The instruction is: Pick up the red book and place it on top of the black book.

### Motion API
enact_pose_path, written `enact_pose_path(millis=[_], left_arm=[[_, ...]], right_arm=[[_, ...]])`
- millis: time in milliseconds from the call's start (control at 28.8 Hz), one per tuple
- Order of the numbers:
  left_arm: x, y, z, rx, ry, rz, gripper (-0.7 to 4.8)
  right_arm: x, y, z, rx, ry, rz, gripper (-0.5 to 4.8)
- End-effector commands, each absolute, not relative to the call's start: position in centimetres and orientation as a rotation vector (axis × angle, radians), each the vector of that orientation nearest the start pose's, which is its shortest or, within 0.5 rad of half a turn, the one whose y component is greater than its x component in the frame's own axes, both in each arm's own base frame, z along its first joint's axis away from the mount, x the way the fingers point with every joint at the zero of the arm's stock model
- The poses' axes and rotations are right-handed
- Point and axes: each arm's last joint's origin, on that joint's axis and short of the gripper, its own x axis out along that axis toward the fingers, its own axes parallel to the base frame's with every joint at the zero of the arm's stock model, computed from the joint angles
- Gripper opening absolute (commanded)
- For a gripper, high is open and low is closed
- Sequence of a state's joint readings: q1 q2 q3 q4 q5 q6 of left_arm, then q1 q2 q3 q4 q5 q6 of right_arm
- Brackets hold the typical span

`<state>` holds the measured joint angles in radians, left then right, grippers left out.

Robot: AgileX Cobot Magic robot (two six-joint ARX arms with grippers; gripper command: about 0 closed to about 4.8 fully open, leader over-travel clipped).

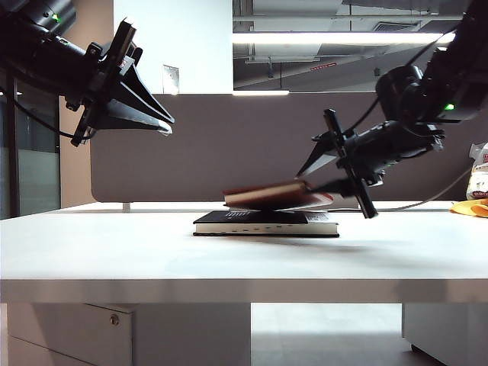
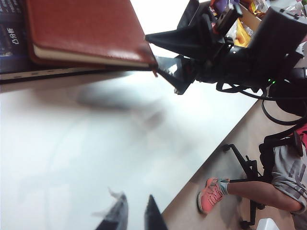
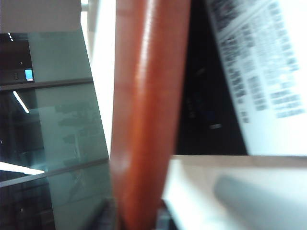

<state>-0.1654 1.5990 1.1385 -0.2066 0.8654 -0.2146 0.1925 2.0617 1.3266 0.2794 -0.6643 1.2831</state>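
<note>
Red book (image 1: pixel 267 195) sits tilted over the black book (image 1: pixel 265 223) mid-table, its right end pinched between the fingers of the right gripper (image 1: pixel 319 187), left end low on or just over the black cover. Left wrist view alone shows its cream page edge overhanging the black book's edge (image 2: pixel 19 72); right wrist view gives a blurred red cover (image 3: pixel 148 110). Left gripper (image 1: pixel 164 122), jaws nearly together and empty, hangs high over the table's (image 1: pixel 114 252) left side, bare tabletop all round the books.
</note>
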Motion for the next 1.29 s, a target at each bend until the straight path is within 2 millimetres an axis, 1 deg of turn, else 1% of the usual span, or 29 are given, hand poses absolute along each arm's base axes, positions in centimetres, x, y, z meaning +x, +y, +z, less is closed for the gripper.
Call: enact_pose_path(millis=[35, 243, 486, 660, 799, 869, 903, 1077, 1286], left_arm=[[33.3, -7.8, 26.2, -0.424, 0.749, -0.935, 0.52], [33.3, -7.8, 26.1, -0.427, 0.761, -0.933, 0.53], [33.2, -7.8, 26.1, -0.429, 0.765, -0.931, 0.53], [33.2, -7.8, 26.1, -0.429, 0.766, -0.931, 0.53], [33.2, -7.8, 26.1, -0.429, 0.766, -0.931, 0.52], [33.2, -7.8, 26.1, -0.430, 0.767, -0.931, 0.53], [33.2, -7.8, 26.1, -0.430, 0.767, -0.931, 0.52], [33.2, -7.8, 26.1, -0.430, 0.767, -0.931, 0.53], [33.2, -7.8, 26.1, -0.430, 0.767, -0.932, 0.53]], right_arm=[[44.0, 10.7, 19.1, 1.265, 0.878, 0.483, 0.80], [43.9, 10.7, 19.0, 1.246, 0.895, 0.494, 0.81], [43.3, 10.6, 17.9, 1.168, 0.983, 0.459, 0.81], [43.1, 10.6, 17.7, 1.151, 1.016, 0.461, 0.81], [43.1, 10.5, 18.0, 1.133, 1.002, 0.463, 0.78], [43.2, 10.5, 18.3, 1.117, 1.000, 0.468, 0.53], [43.3, 10.5, 18.5, 1.107, 1.002, 0.467, 0.50], [43.7, 10.6, 19.8, 1.003, 1.007, 0.450, 0.50], [44.1, 10.6, 20.8, 0.990, 1.000, 0.457, 0.50]])
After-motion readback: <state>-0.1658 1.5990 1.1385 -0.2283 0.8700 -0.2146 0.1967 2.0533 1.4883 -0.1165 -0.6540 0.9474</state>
